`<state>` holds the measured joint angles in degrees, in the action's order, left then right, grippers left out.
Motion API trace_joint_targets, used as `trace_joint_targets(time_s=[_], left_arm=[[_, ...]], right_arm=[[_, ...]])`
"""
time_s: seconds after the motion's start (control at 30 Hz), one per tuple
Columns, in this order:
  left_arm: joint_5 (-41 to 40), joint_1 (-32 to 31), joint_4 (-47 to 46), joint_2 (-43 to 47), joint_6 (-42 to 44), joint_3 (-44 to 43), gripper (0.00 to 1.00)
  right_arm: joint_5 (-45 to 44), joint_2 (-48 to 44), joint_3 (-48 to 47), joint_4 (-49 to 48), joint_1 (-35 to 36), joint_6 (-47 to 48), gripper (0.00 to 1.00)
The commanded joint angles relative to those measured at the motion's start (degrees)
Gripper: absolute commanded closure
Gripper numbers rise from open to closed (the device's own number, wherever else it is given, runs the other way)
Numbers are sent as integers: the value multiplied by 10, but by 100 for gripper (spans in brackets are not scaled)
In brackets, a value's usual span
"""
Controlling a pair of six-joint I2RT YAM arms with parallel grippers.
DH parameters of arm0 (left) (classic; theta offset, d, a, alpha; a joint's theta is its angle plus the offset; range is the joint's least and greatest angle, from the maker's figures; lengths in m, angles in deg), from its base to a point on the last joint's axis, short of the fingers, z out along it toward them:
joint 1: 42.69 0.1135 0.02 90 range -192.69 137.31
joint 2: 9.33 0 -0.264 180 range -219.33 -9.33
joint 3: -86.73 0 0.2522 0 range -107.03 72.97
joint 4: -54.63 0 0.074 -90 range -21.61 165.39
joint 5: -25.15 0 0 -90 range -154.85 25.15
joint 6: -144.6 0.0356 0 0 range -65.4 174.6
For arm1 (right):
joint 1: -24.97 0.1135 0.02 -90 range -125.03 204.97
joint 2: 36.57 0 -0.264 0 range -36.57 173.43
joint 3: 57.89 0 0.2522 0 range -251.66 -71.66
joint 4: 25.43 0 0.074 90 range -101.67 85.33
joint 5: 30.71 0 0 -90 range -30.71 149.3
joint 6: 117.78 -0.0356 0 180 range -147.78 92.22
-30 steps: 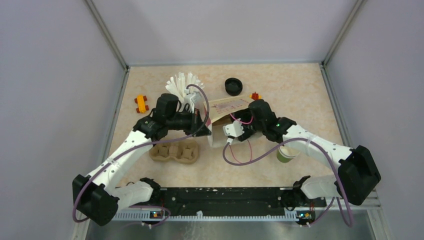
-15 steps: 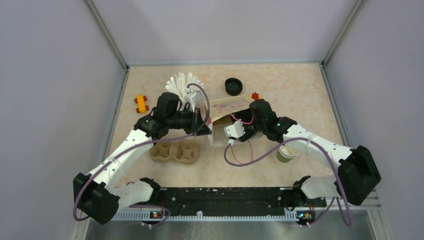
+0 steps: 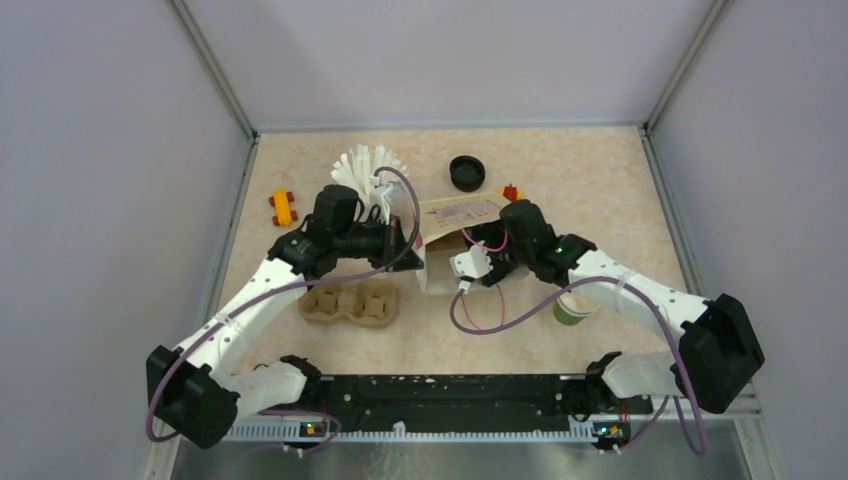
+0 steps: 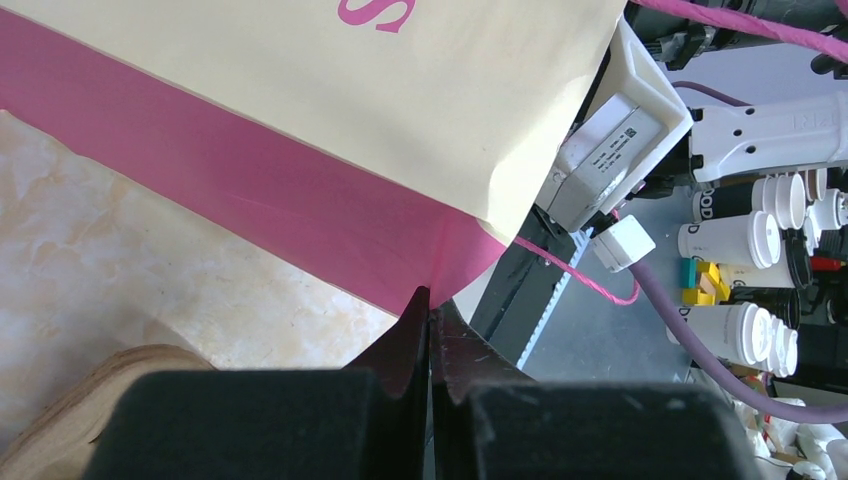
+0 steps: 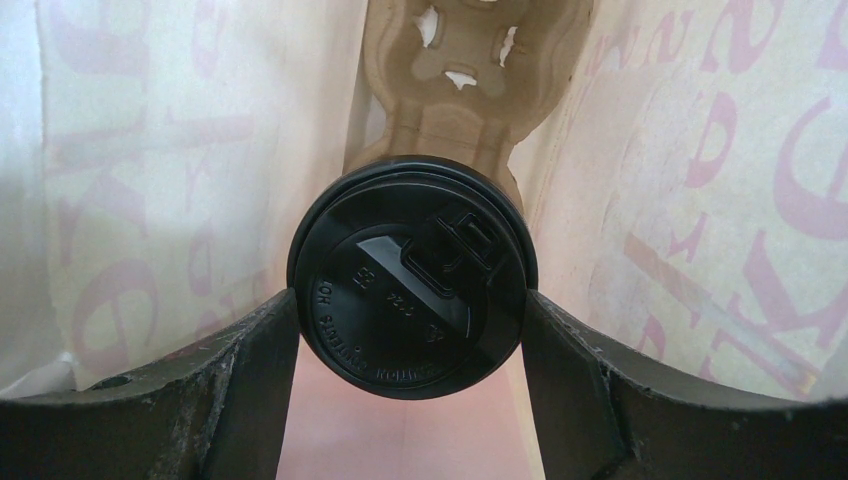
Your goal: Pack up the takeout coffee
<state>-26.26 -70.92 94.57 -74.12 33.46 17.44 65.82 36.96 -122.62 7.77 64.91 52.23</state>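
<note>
We see the right gripper (image 5: 410, 300) spread wide, clasping the lid of the takeout coffee (image 5: 410, 270) inside the paper bag (image 5: 700, 150); bag walls crowd both sides, and a pulp carrier (image 5: 470, 100) lies beyond. The left gripper (image 4: 430, 312) pinches the bag's edge.

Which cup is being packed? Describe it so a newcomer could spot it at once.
Start at the paper bag with pink lettering in the middle of the table, where the right gripper reaches in. Between its fingers sits the takeout coffee, showing only its round black lid. Unlike the green cup standing outside on the table, it is lidded and inside the bag.
</note>
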Motion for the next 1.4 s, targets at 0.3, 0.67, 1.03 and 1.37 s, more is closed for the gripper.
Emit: trace_joint_targets(time_s=[0.3,0.67,1.03,1.37], left_arm=[[21,-2,-14,-1,-14,-19,100],[26,-2,-11,-9,-24,-20,100],[25,-2,-18,-14,-36,-23,100],[20,-2,-20,-16,-39,-35,100]], right_arm=[[-15,16,19,-46,-9,11,39],[-4,23,30,-79,-31,11,39],[-13,19,47,-85,-36,8,33],[-12,13,20,-47,-37,-25,26]])
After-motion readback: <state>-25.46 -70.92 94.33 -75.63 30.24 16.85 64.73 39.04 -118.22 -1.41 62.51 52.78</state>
